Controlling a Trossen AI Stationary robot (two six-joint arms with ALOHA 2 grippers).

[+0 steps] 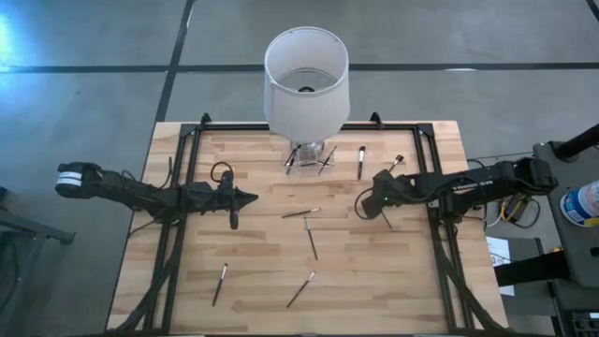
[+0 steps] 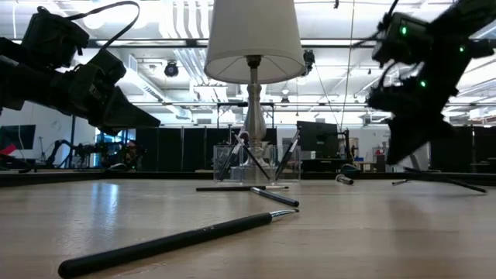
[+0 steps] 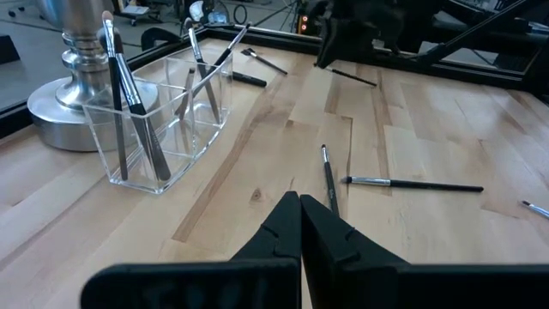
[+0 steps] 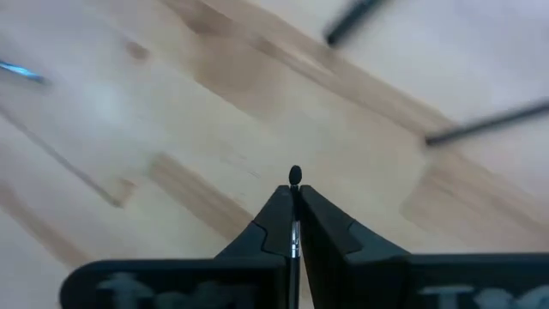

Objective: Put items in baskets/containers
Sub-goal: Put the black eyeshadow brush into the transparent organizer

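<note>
Right hand (image 4: pixel 294 202) pinches a brush (image 4: pixel 295 176) (mostly hidden between fingers).

The high view is taken from directly overhead; the whole wooden table (image 1: pixel 309 253) and both arms are covered. The low view is set at tabletop level and faces across the table toward the lamp (image 2: pixel 254 46) and the room behind. The left wrist view is aimed obliquely over the tabletop toward the clear holder (image 3: pixel 167 120), which is also seen in the high and low views. The right wrist view is held close above boards with brushes lying on them.
</note>
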